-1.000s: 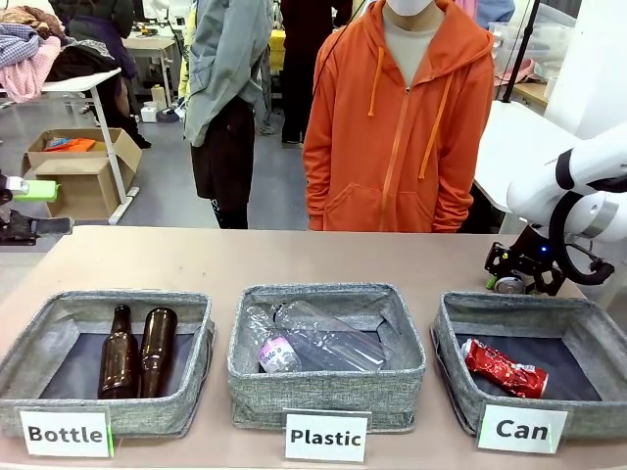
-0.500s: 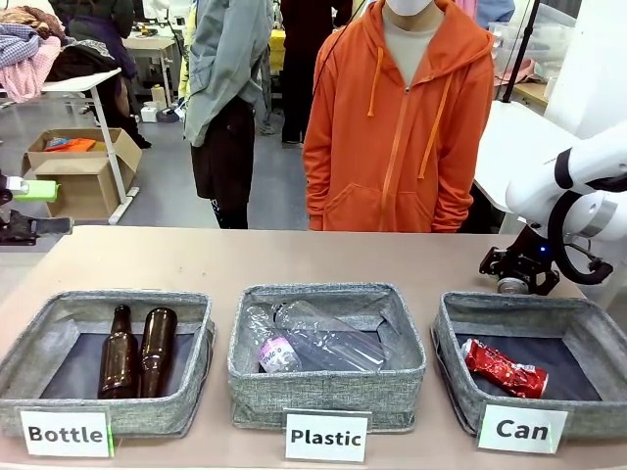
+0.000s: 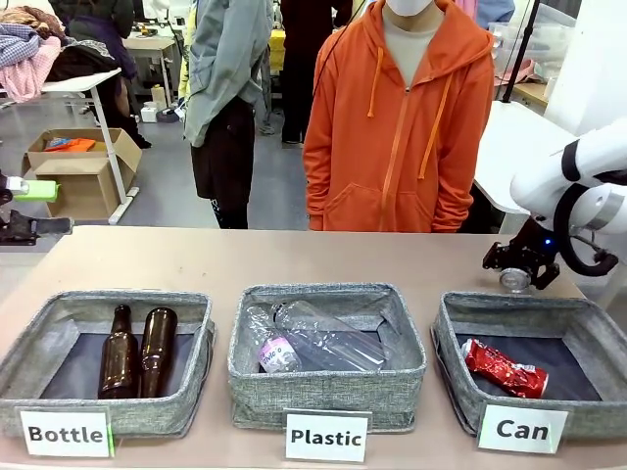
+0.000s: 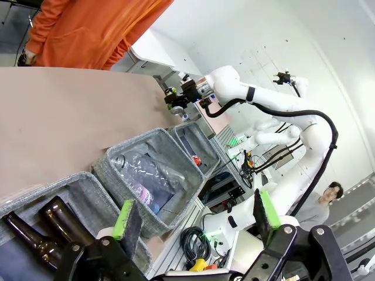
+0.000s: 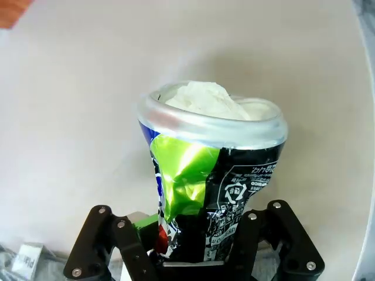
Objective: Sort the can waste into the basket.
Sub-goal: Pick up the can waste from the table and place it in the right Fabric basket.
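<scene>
Tabletop (image 5: 70,117) beyond gripper-aligned black can (image 5: 214,187)

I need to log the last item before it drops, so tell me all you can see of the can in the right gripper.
The black can is thin metal with a silver rim, pale print and a green patch. Its body is crushed inward where the right gripper is shut on it. It hangs off the table, just behind the "Can" basket.
</scene>
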`<state>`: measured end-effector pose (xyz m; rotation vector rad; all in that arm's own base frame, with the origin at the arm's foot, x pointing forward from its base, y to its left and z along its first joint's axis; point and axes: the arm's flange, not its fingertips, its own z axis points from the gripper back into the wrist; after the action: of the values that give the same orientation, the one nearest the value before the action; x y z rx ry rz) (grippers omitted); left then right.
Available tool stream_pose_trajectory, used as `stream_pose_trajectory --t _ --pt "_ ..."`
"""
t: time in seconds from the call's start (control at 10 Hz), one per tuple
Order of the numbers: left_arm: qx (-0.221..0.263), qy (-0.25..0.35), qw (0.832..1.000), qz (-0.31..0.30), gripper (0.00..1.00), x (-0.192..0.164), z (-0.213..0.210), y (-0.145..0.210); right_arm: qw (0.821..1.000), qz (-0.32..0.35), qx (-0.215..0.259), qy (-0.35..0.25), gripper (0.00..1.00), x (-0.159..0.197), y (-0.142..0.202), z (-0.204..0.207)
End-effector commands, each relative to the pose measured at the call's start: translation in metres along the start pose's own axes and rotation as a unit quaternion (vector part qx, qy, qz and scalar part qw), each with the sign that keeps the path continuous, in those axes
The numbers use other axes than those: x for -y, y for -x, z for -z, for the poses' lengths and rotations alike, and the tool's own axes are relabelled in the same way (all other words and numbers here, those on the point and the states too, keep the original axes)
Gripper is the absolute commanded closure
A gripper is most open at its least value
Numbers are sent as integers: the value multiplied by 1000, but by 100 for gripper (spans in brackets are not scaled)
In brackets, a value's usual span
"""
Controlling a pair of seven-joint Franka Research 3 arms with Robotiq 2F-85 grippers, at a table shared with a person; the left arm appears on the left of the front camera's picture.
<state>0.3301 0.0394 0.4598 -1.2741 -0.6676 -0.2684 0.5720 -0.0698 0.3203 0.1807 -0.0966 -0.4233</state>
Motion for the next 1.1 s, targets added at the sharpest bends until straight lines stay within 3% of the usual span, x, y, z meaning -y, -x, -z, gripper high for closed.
stream_pose_trajectory --t 0.0,0.3,0.4,0.5,0.7,1.0 --pt "5 3 1000 -6 0 3 -1 2 998 -61 26 -6 100 5 26 -47" --pt "5 3 1000 -6 0 3 -1 2 985 -171 27 -8 100 2 86 -123" --pt "5 3 1000 -6 0 3 -1 2 963 -266 40 14 100 1 116 -137" --pt "5 3 1000 -6 0 3 -1 2 919 -391 35 31 100 3 151 -143" --pt "5 3 1000 -6 0 3 -1 2 818 -574 1 43 100 5 191 -140" --pt "5 3 1000 -6 0 3 -1 2 672 -736 -69 31 100 15 213 -130"
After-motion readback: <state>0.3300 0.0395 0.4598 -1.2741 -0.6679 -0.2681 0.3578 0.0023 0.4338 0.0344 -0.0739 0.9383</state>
